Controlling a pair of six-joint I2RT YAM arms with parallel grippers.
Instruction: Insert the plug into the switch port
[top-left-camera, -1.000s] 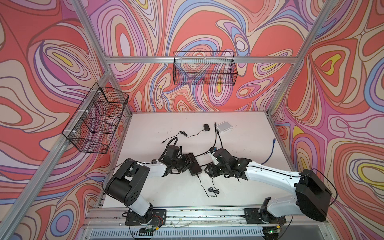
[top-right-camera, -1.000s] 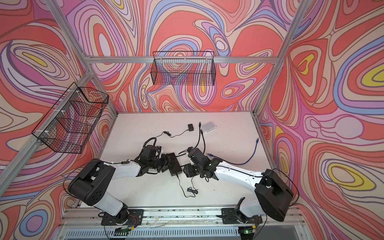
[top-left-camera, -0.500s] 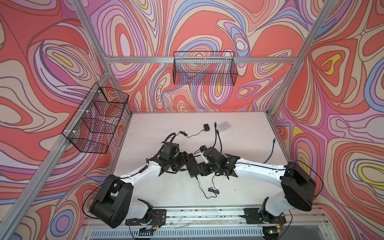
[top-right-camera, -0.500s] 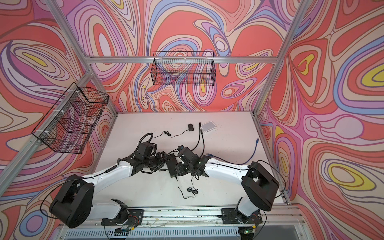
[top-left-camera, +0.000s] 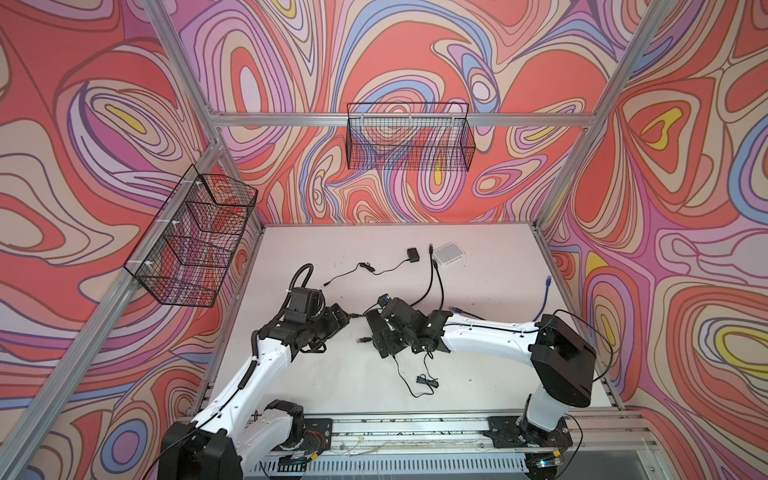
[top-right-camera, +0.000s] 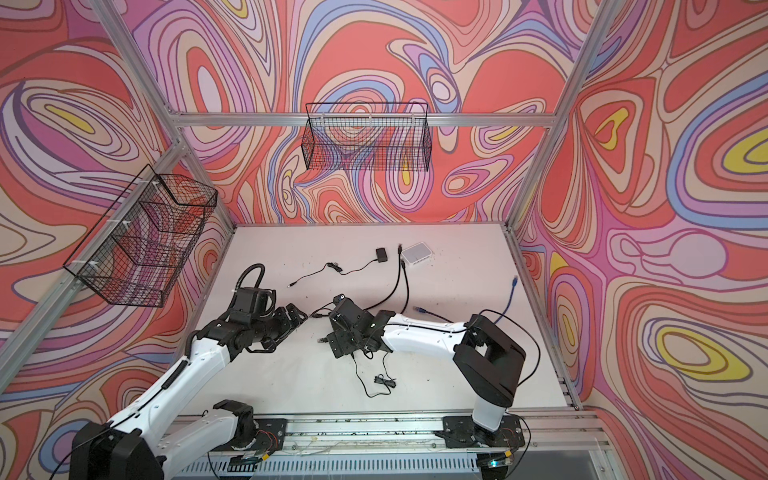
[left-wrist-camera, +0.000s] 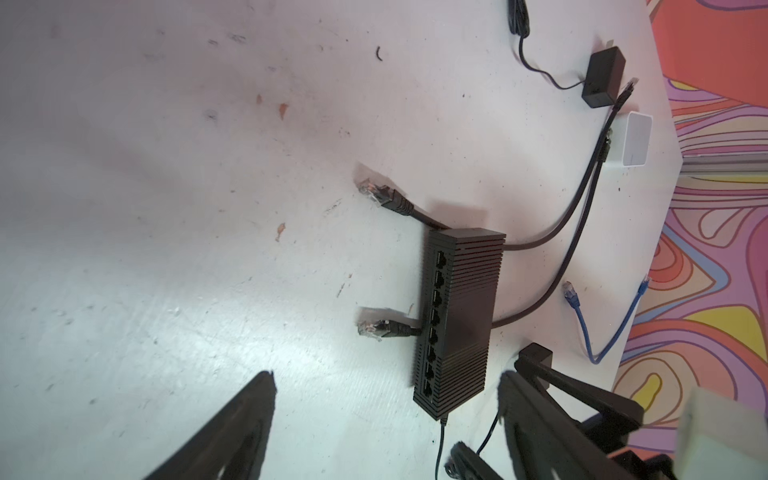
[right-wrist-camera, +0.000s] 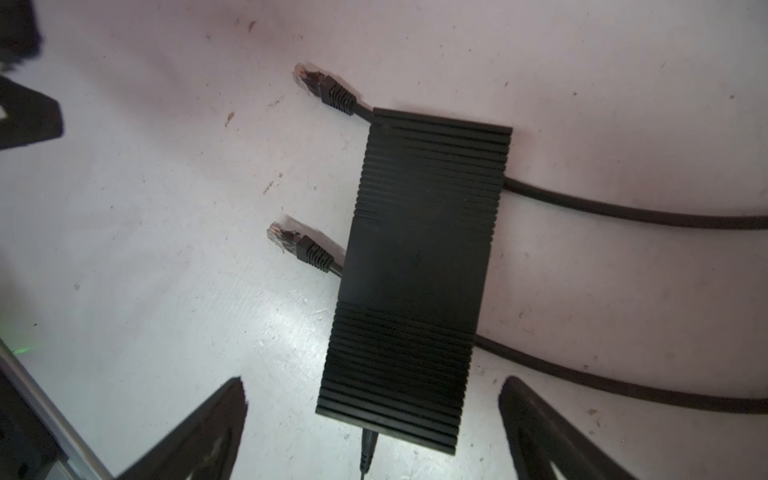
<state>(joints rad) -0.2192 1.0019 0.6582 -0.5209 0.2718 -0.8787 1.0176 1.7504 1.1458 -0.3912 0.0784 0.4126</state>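
A black ribbed switch (right-wrist-camera: 419, 270) lies flat on the white table, its row of ports (left-wrist-camera: 434, 316) facing my left arm. Two black cables run under it, and their clear-tipped plugs (right-wrist-camera: 286, 241) (right-wrist-camera: 316, 85) lie loose on the table in front of the ports; none is in a port. My right gripper (right-wrist-camera: 374, 380) hangs open over the switch's end, fingers either side, touching nothing. Off the ports' side my left gripper (left-wrist-camera: 386, 415) is open and empty. In both top views the left gripper (top-left-camera: 338, 318) (top-right-camera: 297, 318) faces the right gripper (top-left-camera: 384, 330) (top-right-camera: 340, 332) across the plugs.
A thin power lead (right-wrist-camera: 368, 453) enters the switch's near end and trails to a small coil (top-left-camera: 424, 380). A blue cable (left-wrist-camera: 598, 328) lies towards the right wall. At the back lie a white box (top-left-camera: 446, 253) and a black adapter (top-left-camera: 412, 254). Wire baskets (top-left-camera: 409, 141) hang on the walls.
Both grippers have opened wider. The right gripper has moved left over the switch, and the left gripper has drawn back a little from it.
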